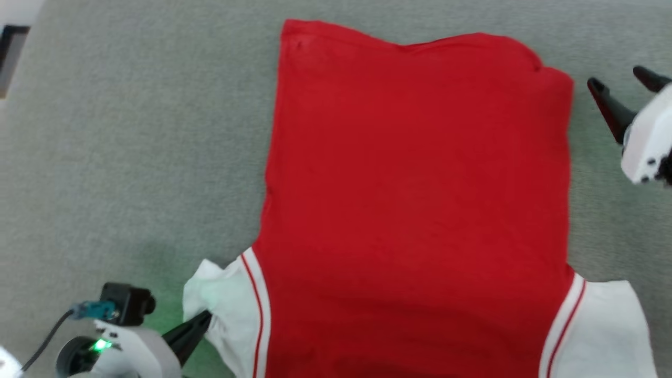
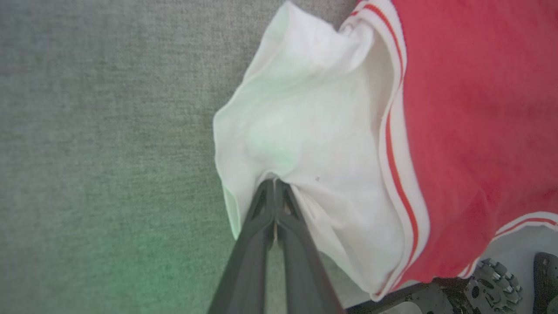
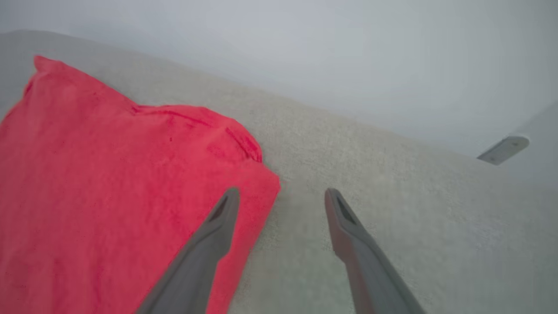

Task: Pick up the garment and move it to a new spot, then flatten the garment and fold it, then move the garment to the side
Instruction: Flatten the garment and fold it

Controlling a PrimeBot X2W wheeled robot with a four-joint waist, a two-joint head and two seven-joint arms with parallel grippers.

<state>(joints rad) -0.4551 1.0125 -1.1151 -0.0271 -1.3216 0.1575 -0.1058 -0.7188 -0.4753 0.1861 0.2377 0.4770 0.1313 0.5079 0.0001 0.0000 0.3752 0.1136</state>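
A grey, felt-like surface (image 1: 131, 131) runs under everything. Spread flat on it is the red shirt (image 1: 415, 199), which takes up the middle and right of the head view. Its straight edge lies at the far side and its two white sleeves lie at the near side, close to the robot. The red body is mostly smooth, with a slight dip along the far edge and a small raised fold at the far right corner.

The right sleeve (image 1: 604, 325) lies flat and squared off, joined to the red by a white band with a thin red stripe. The left sleeve (image 1: 226, 310) is crumpled and drawn outward into a soft peak, and the same striped band (image 2: 394, 144) runs along its seam.

The left gripper (image 1: 202, 320) sits at the near left, just off the shirt's edge and pointing in toward it. In the left wrist view its two dark fingers are pressed together, and the left gripper (image 2: 274, 183) has a pinch of the white sleeve cloth clamped between the tips, the cloth puckering around that spot. A green light (image 1: 100, 345) on the wrist tints the surface and sleeve nearby.

The right gripper (image 1: 615, 76) is at the far right, just beside the shirt's far right corner and not touching it. In the right wrist view its fingers stand wide apart with nothing between them. One finger (image 3: 218, 226) crosses over the red corner, while the other is over bare grey surface.
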